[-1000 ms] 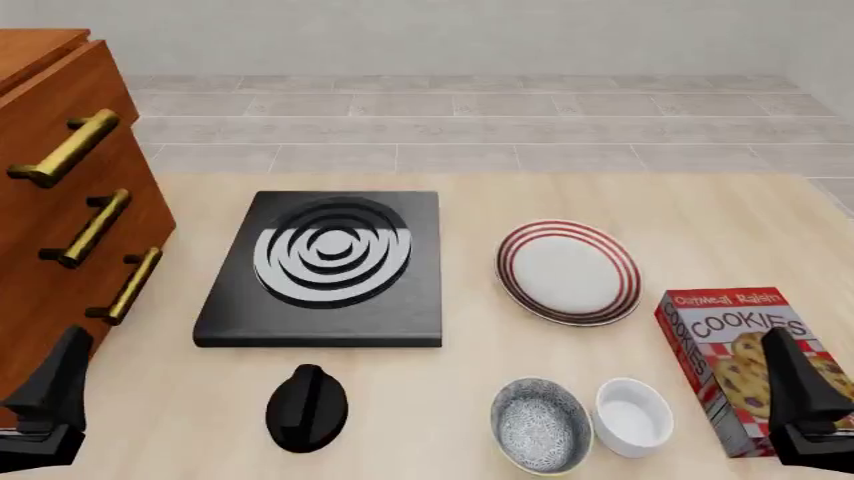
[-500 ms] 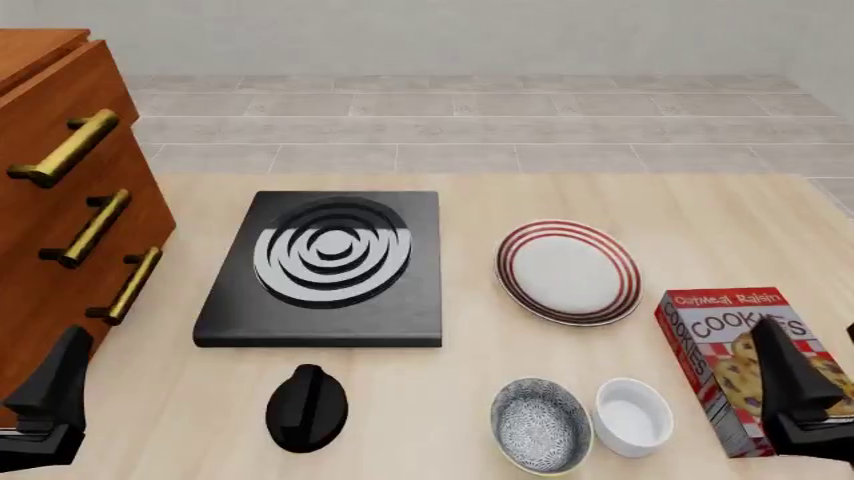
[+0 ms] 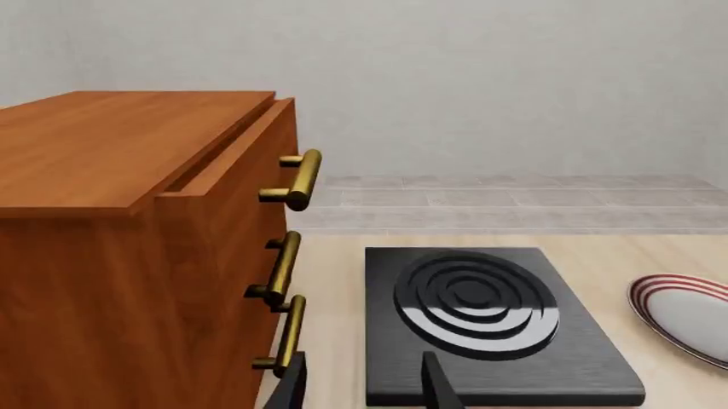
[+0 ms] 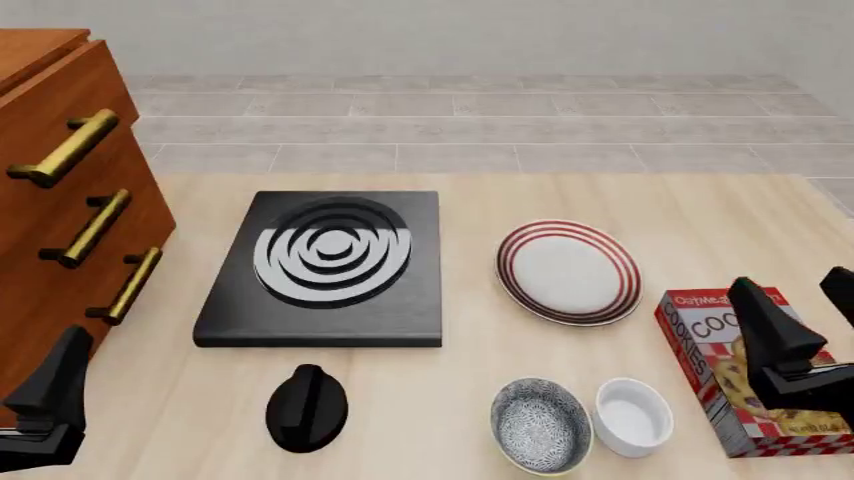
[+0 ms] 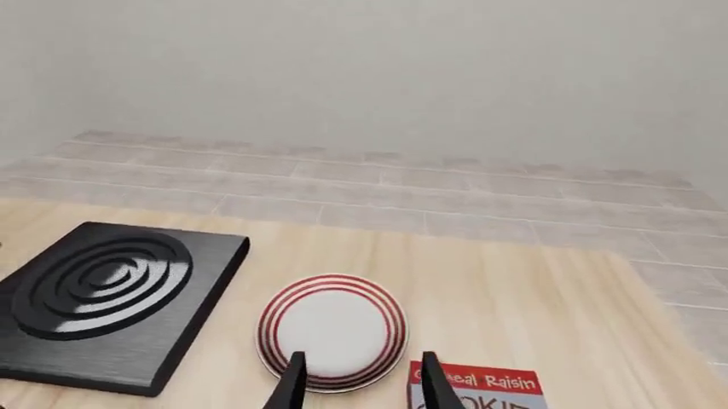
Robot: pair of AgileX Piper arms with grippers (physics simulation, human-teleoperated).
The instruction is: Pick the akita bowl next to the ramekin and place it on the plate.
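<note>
On the pale wooden worktop (image 4: 441, 400), the akita bowl (image 4: 541, 425), speckled grey inside with a pale rim, sits at the near edge, just beside the plain white ramekin (image 4: 631, 415) on its right; neither hand touches it. The red-ringed plate (image 4: 569, 271) lies farther back, apart from both dishes and bare; it appears again in the right wrist view (image 5: 332, 332) and, at the frame's edge, in the left wrist view (image 3: 686, 313).

The right hand (image 4: 801, 335) hangs above the cookie box (image 4: 727, 385) at the worktop's right side, its dark fingers spread with nothing between them; its own camera shows two finger tips (image 5: 292, 385) parted over the plate, with the box's red top (image 5: 478, 383) alongside. The left hand (image 4: 47, 405) hangs at the near left corner, beside the wooden drawer cabinet (image 4: 60, 200) with its brass handles (image 4: 94, 225); its fingers (image 3: 437, 388) stand apart and hold nothing.

A black stove slab (image 4: 327, 270) with white concentric rings occupies the middle of the worktop, left of the plate; a black knob (image 4: 307, 407) rests in front of it, well left of the bowl. Grey tiled floor (image 4: 467, 125) stretches beyond the worktop's far edge.
</note>
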